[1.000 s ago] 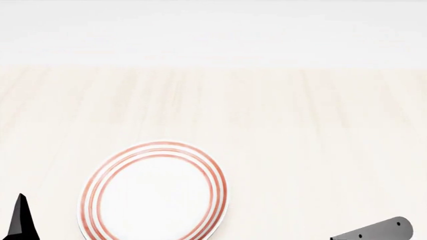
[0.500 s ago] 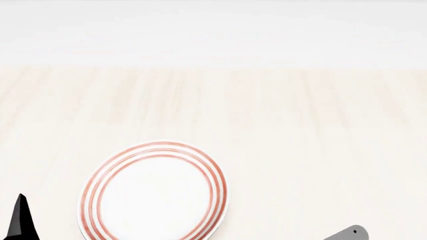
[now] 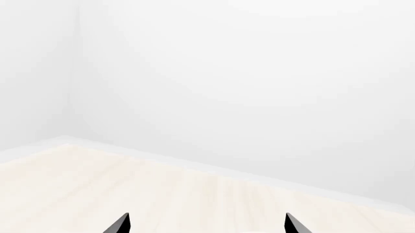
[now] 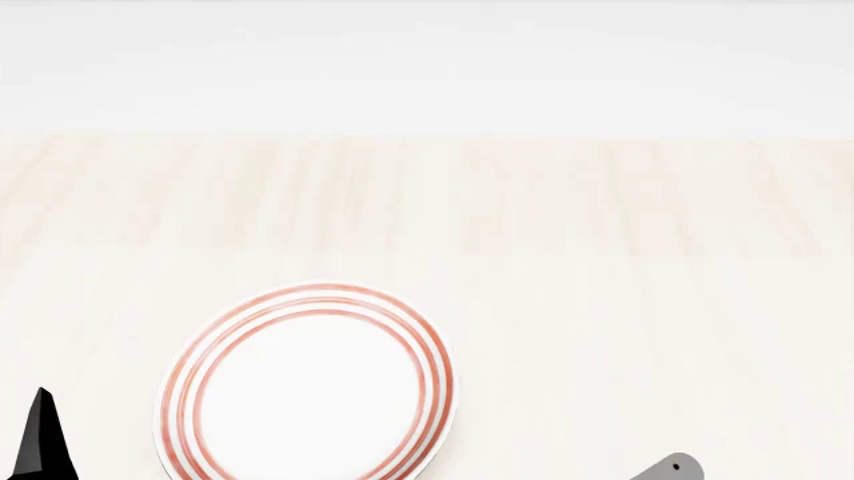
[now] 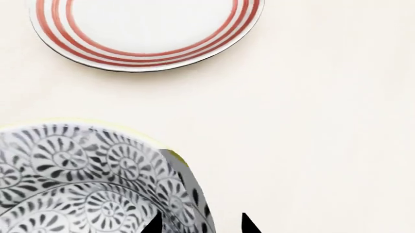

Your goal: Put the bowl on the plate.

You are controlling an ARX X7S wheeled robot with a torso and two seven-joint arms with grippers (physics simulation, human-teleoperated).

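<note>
The bowl [image 5: 77, 184], grey-and-white flower pattern with a pale yellow rim, fills the near part of the right wrist view. My right gripper [image 5: 202, 224] is open and straddles the bowl's wall: one dark fingertip [image 5: 155, 224] shows inside the bowl, the other outside with a strip of table between it and the wall. Beyond the bowl, apart from it, lies the plate [image 5: 146, 58], white with red rings, with nothing on it; the head view shows the plate [image 4: 187, 400] too, but not the bowl. My left gripper [image 3: 206, 223] is open over bare table.
The pale wooden tabletop [image 4: 561, 250] stretches away to a white wall [image 4: 427, 60]. One dark left fingertip [image 4: 44, 440] pokes up at the head view's lower left edge, and a grey part of my right arm [image 4: 667, 468] shows at the lower right edge.
In the head view my right arm has slid left and down, almost out of the picture. The plate and the left fingertip have stayed put.
</note>
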